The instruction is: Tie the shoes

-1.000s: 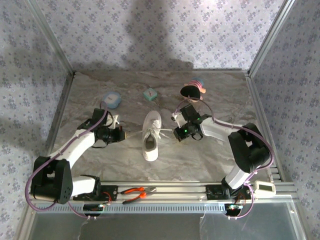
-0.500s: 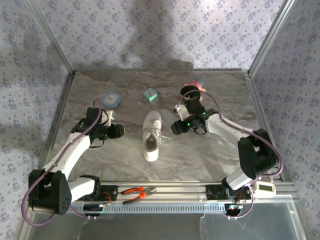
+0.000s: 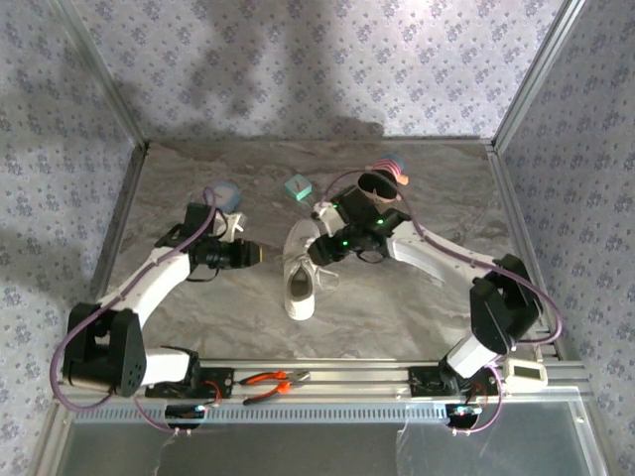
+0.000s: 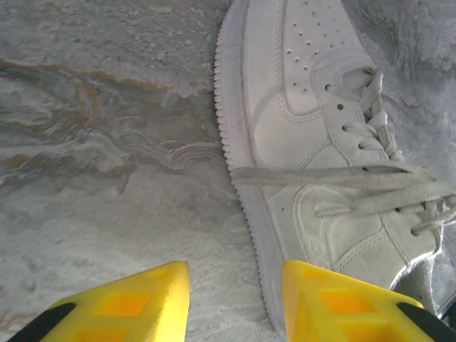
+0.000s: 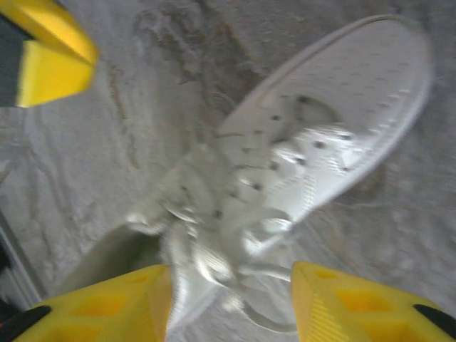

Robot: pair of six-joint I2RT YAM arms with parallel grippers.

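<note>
1. The white sneaker (image 3: 301,270) lies near the middle of the bench (image 3: 427,297), toe toward the far edge and dark heel opening toward the near edge. There is bare marbled surface along both of its long sides.
2. The left gripper (image 3: 255,255) hovers just beside the sneaker's left side, released. In its wrist view the jaws stand apart with only bench between them, and a flat lace (image 4: 335,178) runs across the shoe's side.
3. The right gripper (image 3: 317,254) hangs over the sneaker's laced middle, jaws apart. Its wrist view is blurred, and loose laces lie below the gap. I cannot tell whether the fingers touch them.
4. Toward the far edge sit a blue round thing (image 3: 226,194), a teal block (image 3: 297,186) and a dark round object (image 3: 382,178), which is close behind the right arm.
5. Orange-handled pliers (image 3: 273,381) lie on the rail at the near edge. The near-right stretch of bench is the widest open ground, and patterned walls close off the left, far and right edges.
</note>
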